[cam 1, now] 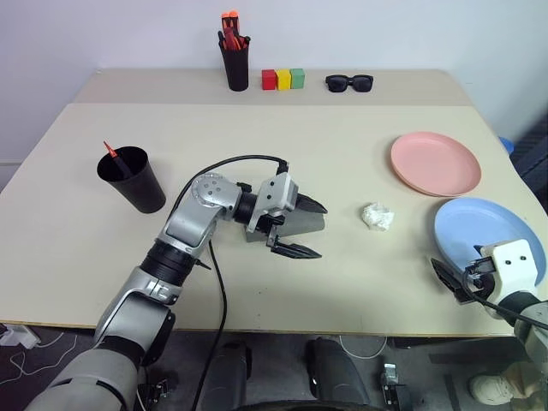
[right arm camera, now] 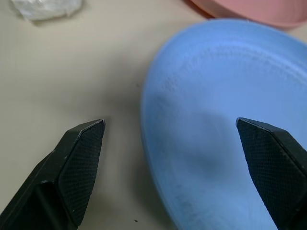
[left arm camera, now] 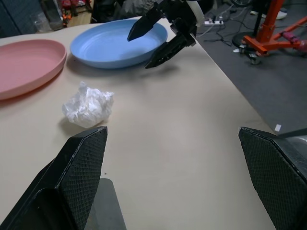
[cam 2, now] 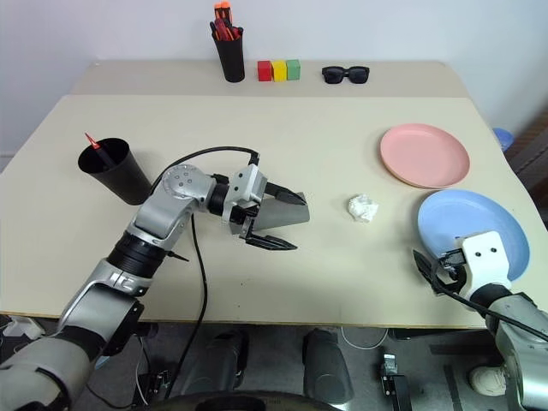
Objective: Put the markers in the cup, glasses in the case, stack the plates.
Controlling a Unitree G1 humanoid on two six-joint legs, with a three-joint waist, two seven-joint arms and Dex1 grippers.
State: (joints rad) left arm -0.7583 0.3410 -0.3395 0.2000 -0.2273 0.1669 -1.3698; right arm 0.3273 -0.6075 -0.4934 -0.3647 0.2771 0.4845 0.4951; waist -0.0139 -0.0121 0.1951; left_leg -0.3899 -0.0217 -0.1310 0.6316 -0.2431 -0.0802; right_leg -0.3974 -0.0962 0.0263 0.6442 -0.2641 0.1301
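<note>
The grey case point(cam 1: 301, 224) lies mid-table. My left gripper point(cam 1: 313, 229) hovers over it, open, one finger on each side and nothing clamped. The glasses are visible. At the left stands the black cup point(cam 1: 135, 180) with a red-tipped marker point(cam 1: 112, 155) sticking out of it. The pink plate point(cam 1: 435, 163) and the blue plate point(cam 1: 490, 231) sit side by side on the right. My right gripper point(cam 1: 451, 279) is open at the blue plate's near rim point(right arm camera: 163, 158), holding nothing. It also shows in the left wrist view as the right gripper point(left arm camera: 156, 36).
A crumpled white paper ball point(cam 1: 377, 216) lies between the case and the plates. Along the back stand a narrow black cup of orange-red markers point(cam 1: 235, 62), three coloured blocks point(cam 1: 282, 79) and dark sunglasses point(cam 1: 348, 82). The table's front edge point(cam 1: 342, 330) runs under both arms.
</note>
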